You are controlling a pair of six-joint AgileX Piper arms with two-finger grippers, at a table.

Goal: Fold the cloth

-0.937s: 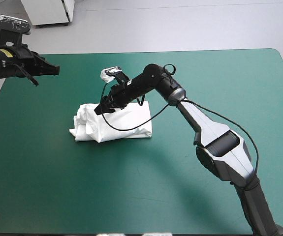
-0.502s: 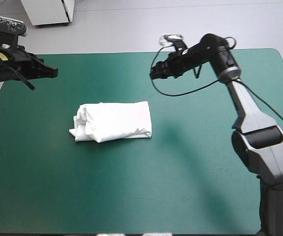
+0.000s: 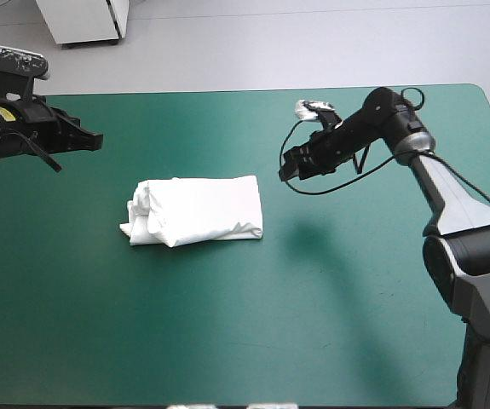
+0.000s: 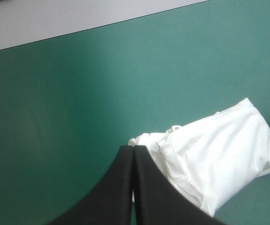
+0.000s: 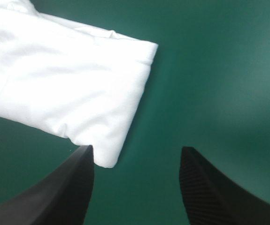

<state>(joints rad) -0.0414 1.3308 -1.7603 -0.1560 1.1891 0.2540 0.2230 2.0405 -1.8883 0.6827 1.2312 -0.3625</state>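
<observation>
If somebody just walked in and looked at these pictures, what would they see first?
The white T-shirt, folded into a bundle, lies near the middle of the teal-green table. The right gripper hangs in the air off the bundle's right end, open and touching nothing. The left gripper is raised near the table's left edge, shut to a point.
</observation>
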